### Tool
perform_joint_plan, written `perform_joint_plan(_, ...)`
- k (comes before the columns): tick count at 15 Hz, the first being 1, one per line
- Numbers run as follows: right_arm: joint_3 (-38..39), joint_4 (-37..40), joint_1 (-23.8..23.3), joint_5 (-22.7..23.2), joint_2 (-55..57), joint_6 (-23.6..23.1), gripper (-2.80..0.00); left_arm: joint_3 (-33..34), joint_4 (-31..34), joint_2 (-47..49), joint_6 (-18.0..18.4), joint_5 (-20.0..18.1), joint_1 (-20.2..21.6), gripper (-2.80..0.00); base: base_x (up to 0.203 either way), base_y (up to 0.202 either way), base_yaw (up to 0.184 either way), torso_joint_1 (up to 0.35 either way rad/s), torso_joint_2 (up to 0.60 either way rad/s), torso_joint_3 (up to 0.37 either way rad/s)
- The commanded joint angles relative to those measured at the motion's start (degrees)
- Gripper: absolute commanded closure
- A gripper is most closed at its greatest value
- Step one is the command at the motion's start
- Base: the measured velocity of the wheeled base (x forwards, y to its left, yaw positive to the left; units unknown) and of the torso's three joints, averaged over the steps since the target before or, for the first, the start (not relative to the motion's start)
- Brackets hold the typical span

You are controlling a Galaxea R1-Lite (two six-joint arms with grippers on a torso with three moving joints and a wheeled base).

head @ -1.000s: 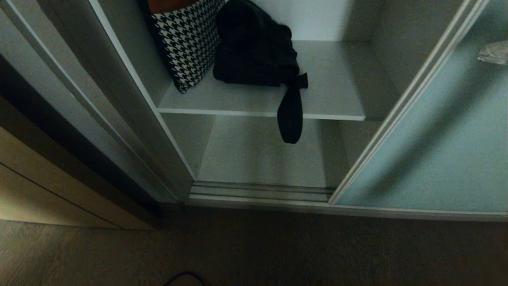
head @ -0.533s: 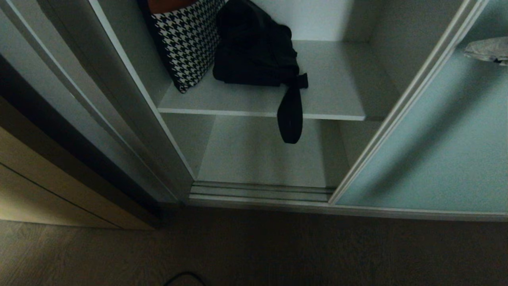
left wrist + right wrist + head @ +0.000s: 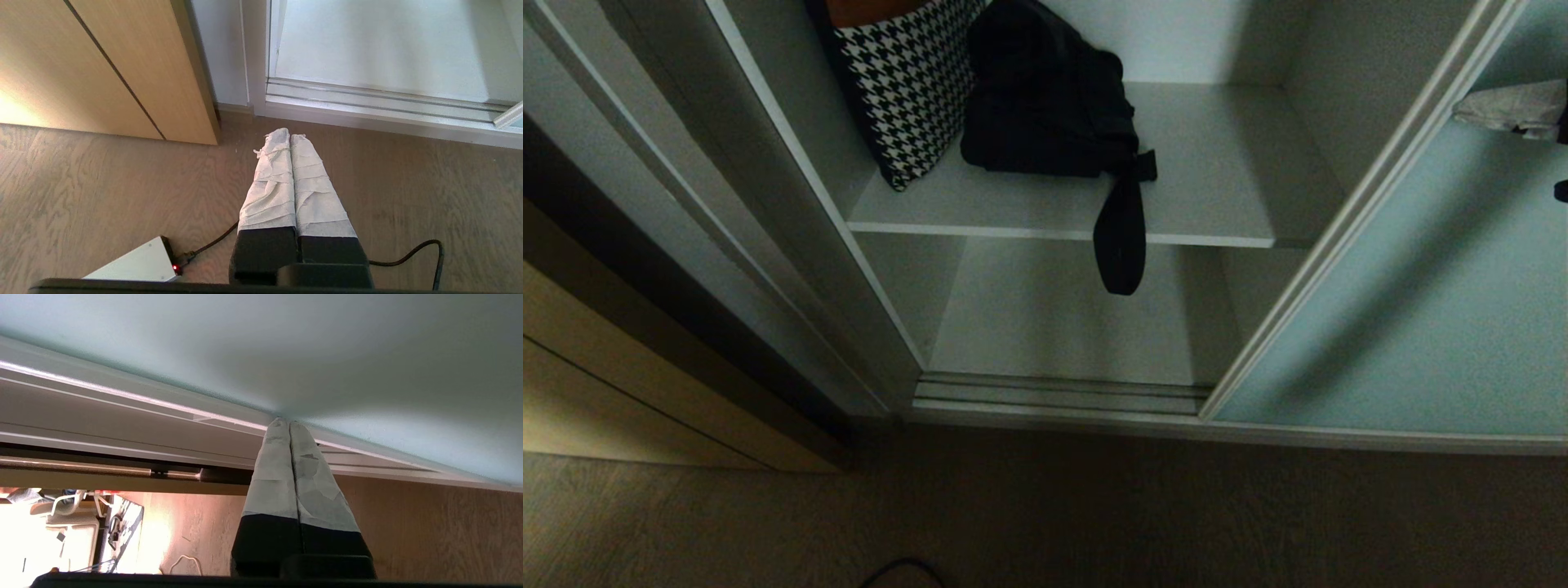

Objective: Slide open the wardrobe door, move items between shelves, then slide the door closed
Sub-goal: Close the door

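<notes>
The sliding wardrobe door [image 3: 1421,310], frosted blue-green glass in a slim pale frame, stands slid to the right, so the compartment is open. On the upper shelf [image 3: 1225,188] a houndstooth bag [image 3: 907,90] with an orange top leans against the left wall. A floppy black bag [image 3: 1045,98] sits beside it, its strap hanging over the front edge. The lower shelf [image 3: 1054,318] is bare. My right gripper [image 3: 1460,114] is shut, its tips [image 3: 284,421] right at the door glass beside the frame. My left gripper [image 3: 290,136] hangs shut over the floor, holding nothing.
A ribbed silver floor track [image 3: 1054,396] runs along the wardrobe's foot. A beige wooden panel [image 3: 621,392] stands to the left. On the wood floor lie a white box [image 3: 135,263] with a red light and a black cable [image 3: 425,253].
My right gripper has moved left across the door glass, further into the head view and closer to the door's frame. The bags, door and left arm have not moved.
</notes>
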Motion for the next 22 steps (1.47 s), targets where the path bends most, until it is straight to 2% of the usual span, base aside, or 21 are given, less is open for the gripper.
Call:
perform_joint_plan(1,0.18,-0.51,0.11,0.25,0.38,0.14,0.00,0.09,-0.03,0.08,-0.03,0.04,0.04,0.00,0.000,0.000,0.000,0.000,0.00,0.000)
perform_joint_plan(7,0.69,-3.79,1.25,0.36,0.54,0.07,0.00,0.09,-0.03,0.08,-0.03,0.04,0.04,0.00,0.000,0.000,0.000,0.000,0.00,0.000)
perform_joint_plan(10,0.88,-4.71,4.57,0.34,0.31,-0.12,0.00,0.09,-0.01,-0.01,-0.03,0.04,0.04,0.00,0.000,0.000,0.000,0.000,0.00,0.000)
perform_joint_plan(19,2.74,-4.69,21.50,-0.71,0.09,-1.44,0.00,0.09,-0.03,0.01,-0.03,0.04,0.04,0.00,0.000,0.000,0.000,0.000,0.00,0.000)
perform_joint_plan(22,7.56,-4.73,22.61,-0.56,-7.18,-1.96,0.00,0.09,-0.03,-0.01,-0.03,0.04,0.04,0.00,0.000,0.000,0.000,0.000,0.00,0.000)
